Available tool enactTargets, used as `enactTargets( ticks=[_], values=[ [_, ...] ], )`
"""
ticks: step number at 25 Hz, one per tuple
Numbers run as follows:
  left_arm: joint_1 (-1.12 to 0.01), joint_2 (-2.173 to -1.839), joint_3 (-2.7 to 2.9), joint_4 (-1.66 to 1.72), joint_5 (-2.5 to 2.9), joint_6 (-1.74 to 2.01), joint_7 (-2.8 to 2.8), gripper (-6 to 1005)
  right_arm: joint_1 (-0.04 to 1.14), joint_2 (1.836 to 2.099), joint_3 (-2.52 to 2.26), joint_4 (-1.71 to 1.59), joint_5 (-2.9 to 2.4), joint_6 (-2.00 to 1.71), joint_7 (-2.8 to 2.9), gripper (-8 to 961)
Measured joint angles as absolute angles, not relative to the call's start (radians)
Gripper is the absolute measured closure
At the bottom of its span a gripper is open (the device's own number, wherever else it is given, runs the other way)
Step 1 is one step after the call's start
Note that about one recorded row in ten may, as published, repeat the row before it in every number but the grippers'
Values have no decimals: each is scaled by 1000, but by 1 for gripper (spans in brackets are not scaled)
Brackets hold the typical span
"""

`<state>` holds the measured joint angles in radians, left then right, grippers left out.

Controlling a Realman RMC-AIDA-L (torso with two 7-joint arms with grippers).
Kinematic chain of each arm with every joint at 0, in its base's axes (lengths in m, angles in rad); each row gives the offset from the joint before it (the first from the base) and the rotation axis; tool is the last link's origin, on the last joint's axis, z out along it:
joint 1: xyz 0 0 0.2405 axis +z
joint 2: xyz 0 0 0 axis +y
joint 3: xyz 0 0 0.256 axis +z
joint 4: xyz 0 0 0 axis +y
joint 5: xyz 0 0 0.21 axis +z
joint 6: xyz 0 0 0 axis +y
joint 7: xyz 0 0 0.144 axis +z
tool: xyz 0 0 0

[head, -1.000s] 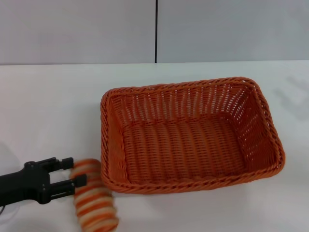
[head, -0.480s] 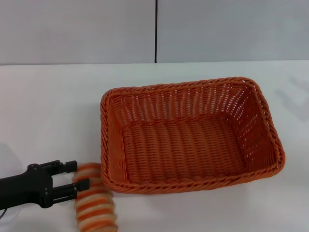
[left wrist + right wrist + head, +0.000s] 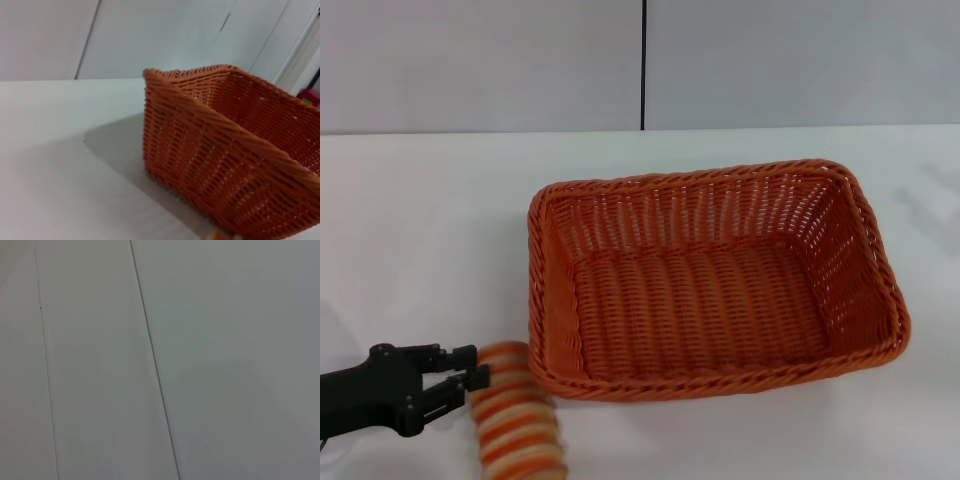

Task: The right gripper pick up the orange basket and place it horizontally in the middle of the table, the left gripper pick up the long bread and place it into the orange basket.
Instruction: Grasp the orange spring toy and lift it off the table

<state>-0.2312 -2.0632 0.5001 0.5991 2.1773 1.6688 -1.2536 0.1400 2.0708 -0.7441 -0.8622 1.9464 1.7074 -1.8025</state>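
Note:
The orange basket (image 3: 710, 285) lies lengthwise across the middle of the white table (image 3: 420, 220), empty; its side wall fills the right part of the left wrist view (image 3: 220, 160). The long bread (image 3: 515, 415), striped orange and cream, lies on the table just outside the basket's front left corner. My left gripper (image 3: 473, 366), slim and black, reaches in from the left at the bread's far end. Its fingers are drawn in against the loaf's left side. A sliver of the bread (image 3: 220, 236) shows at the edge of the left wrist view. The right gripper is out of view.
A grey panelled wall (image 3: 640, 60) with a dark vertical seam stands behind the table. The right wrist view shows only wall panels (image 3: 200, 360).
My left gripper has moved slightly toward the table's front edge and its fingers have narrowed onto the bread's end. The bread has shifted slightly with it. The basket has not moved.

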Motion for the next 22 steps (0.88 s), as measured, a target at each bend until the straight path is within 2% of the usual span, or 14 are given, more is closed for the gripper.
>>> enactTargets(
  ticks=[7,12,20,22],
  values=[
    [-209,-2063,466,625,2164,1694,-1242,768,135,2071,-744,-862,1946,1709,-1802,336],
    [-182,-2059,319,720,2149,1781,-1235,902,130,2071,-744,-862,1946,1712,-1802,336],
    [-186,-2057,312,708,2157,1803,-1246,1001,129,2071,-744,-860,1947,1712,-1802,336],
    [-194,-2060,327,698,2157,1803,-1258,999,130,2071,-744,-860,1947,1712,-1802,336]
  ],
)
